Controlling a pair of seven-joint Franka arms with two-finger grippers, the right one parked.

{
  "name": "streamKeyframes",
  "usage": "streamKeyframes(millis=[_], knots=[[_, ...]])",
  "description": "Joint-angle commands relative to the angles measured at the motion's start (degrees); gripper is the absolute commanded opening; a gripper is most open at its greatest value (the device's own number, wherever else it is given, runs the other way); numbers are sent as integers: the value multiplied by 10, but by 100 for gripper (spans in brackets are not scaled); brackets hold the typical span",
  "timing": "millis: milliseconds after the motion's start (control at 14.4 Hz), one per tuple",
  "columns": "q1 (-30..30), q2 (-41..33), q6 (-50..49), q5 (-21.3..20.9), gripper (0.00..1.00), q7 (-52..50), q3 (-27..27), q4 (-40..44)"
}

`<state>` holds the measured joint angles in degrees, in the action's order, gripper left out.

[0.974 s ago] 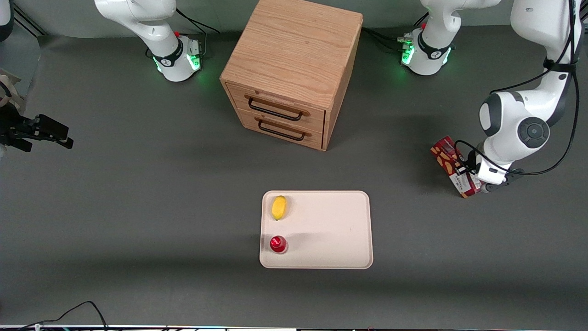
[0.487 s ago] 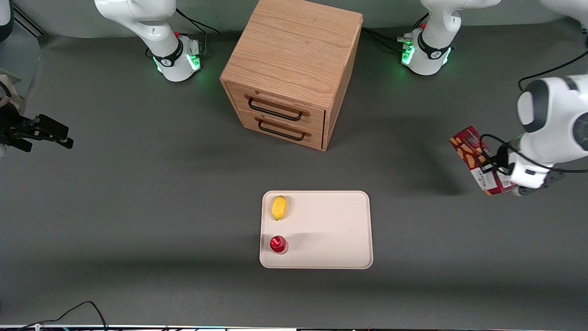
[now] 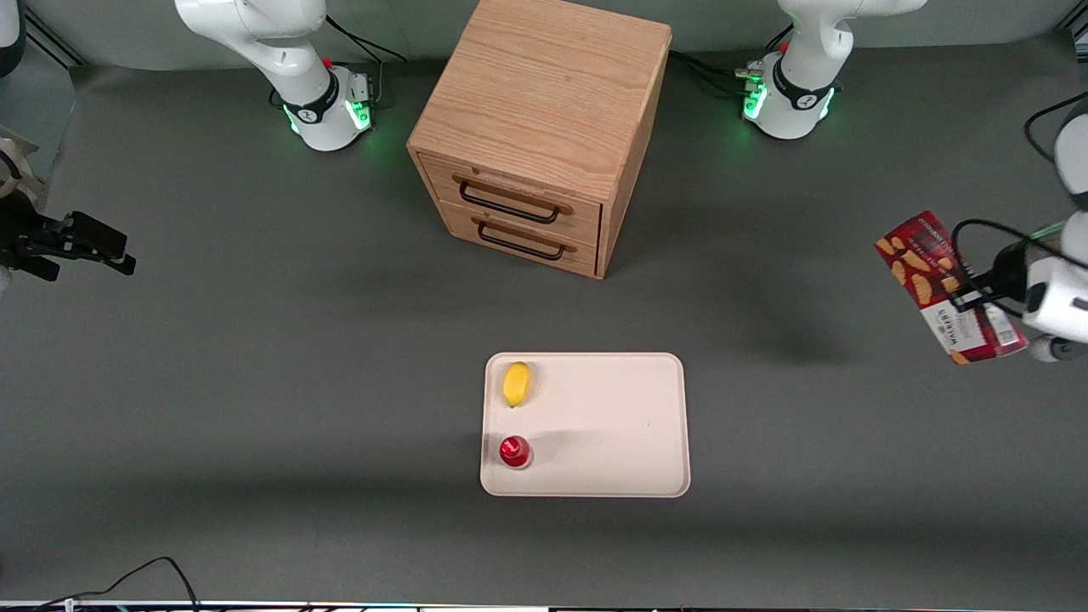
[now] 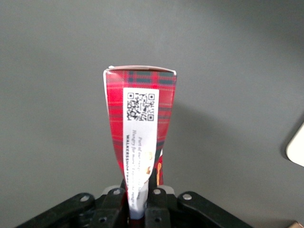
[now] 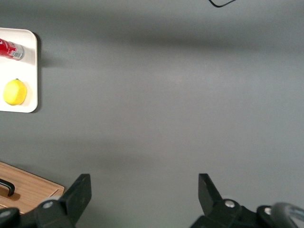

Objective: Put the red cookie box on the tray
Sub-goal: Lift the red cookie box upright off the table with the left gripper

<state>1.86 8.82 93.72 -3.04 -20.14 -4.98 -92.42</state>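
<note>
My left gripper [image 3: 990, 293] is shut on the red cookie box [image 3: 935, 276] and holds it in the air, well above the table, at the working arm's end. The box is tilted, its white label end by the gripper. In the left wrist view the box [image 4: 140, 123] stands out from between the fingers of the gripper [image 4: 141, 202], its plaid side with a white QR label showing. The cream tray [image 3: 612, 425] lies flat on the table, nearer the front camera than the cabinet; one corner shows in the left wrist view [image 4: 297, 147].
A yellow lemon [image 3: 516, 383] and a small round red object [image 3: 514, 451] sit on the tray along its edge toward the parked arm. A wooden drawer cabinet [image 3: 540, 127] with two closed drawers stands farther from the camera than the tray.
My gripper has lifted the cookie box off the table and carried it upward and outward toward the working arm's end. The tray and its items have not moved.
</note>
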Motion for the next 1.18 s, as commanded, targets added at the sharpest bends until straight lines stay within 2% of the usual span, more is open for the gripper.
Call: streamKeyframes(millis=[0, 139, 348, 1113], knots=[[-1, 5, -62, -4, 0, 14, 1, 85], [-2, 5, -86, 1, 0, 13, 1, 135], [-2, 5, -95, 2, 0, 12, 3, 164], [2, 15, -81, 4, 0, -90, 137, 167]])
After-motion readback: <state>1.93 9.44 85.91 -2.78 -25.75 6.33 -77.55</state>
